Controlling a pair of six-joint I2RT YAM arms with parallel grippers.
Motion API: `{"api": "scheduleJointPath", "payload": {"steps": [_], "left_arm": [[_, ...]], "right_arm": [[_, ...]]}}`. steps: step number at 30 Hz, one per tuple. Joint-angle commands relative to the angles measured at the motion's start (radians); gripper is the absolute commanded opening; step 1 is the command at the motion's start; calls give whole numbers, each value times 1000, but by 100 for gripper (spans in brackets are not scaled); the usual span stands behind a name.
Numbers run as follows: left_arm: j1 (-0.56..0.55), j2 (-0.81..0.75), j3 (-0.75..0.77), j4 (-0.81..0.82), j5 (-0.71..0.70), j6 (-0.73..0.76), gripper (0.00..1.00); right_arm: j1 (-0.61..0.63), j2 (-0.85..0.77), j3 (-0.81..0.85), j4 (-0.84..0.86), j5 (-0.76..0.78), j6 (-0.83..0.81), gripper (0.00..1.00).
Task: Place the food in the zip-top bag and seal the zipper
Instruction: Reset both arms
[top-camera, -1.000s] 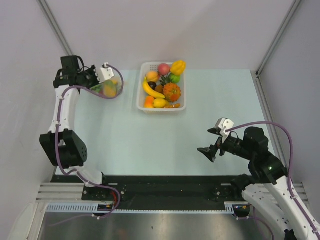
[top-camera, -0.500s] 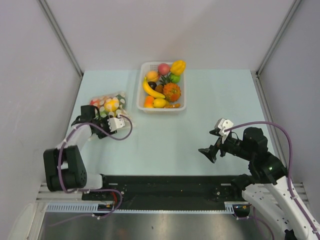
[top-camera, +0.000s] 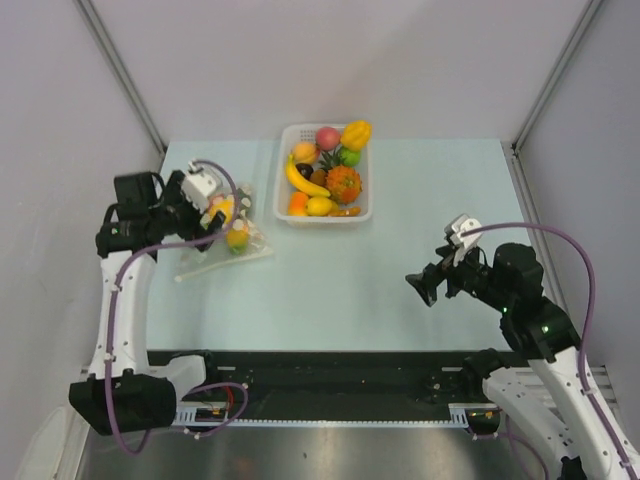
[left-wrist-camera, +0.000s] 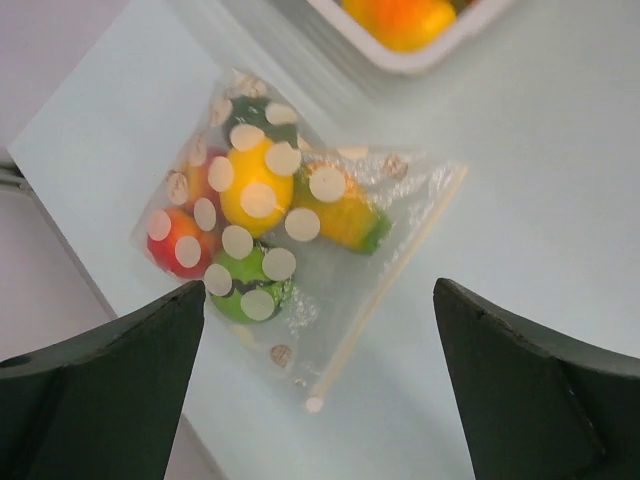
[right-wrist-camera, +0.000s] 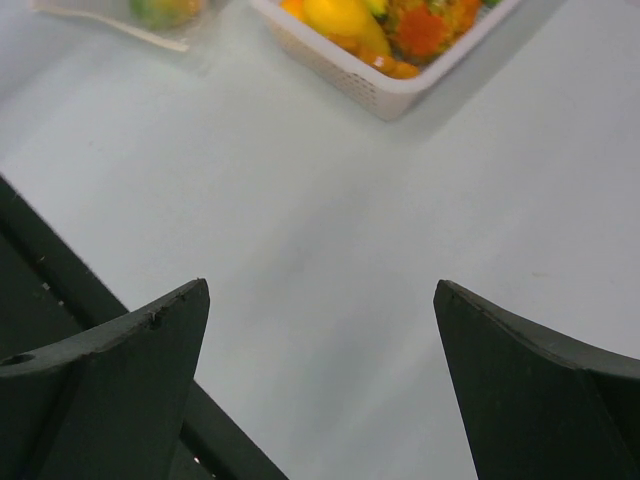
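The zip-top bag (left-wrist-camera: 300, 250) lies flat on the pale table, left of the basket, also seen from above (top-camera: 232, 243). Inside it sits food: a yellow piece (left-wrist-camera: 255, 190), a red one (left-wrist-camera: 175, 245), a green one (left-wrist-camera: 245, 290) and an orange-green one (left-wrist-camera: 345, 220). Its zipper (left-wrist-camera: 385, 290) runs as a pale straight strip along the near edge (top-camera: 222, 266). My left gripper (left-wrist-camera: 318, 285) hovers open above the bag, holding nothing (top-camera: 215, 215). My right gripper (top-camera: 420, 287) stands open over bare table at the right, empty (right-wrist-camera: 320, 285).
A white slotted basket (top-camera: 281, 190) at the back middle holds more toy fruit, among them a banana (top-camera: 303, 180) and a pineapple-like orange piece (top-camera: 343, 184). Its corner shows in the right wrist view (right-wrist-camera: 380, 95). Grey walls close both sides.
My left gripper went from shut to open and let go of the bag, which now lies on the table. The left arm swung about and moved sideways above it. The right arm barely shifted.
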Motion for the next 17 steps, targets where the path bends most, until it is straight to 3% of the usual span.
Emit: {"api": "scheduleJointPath", "payload": {"steps": [1,6,11,17], "left_arm": [[-4,100,201,-81,-11,-459,100],[-6,101,125,11,-75,-598,100],[-7,85,-16,74,-98,-634,100],[-6,72,-24,91,-123,-626,100]], "right_arm": [[-84,79,37,8,90,94,100],[-109,54,-17,12,193,101,100],[-138,97,-5,-8,187,98,100],[-177,148,6,-5,156,97,100]]}}
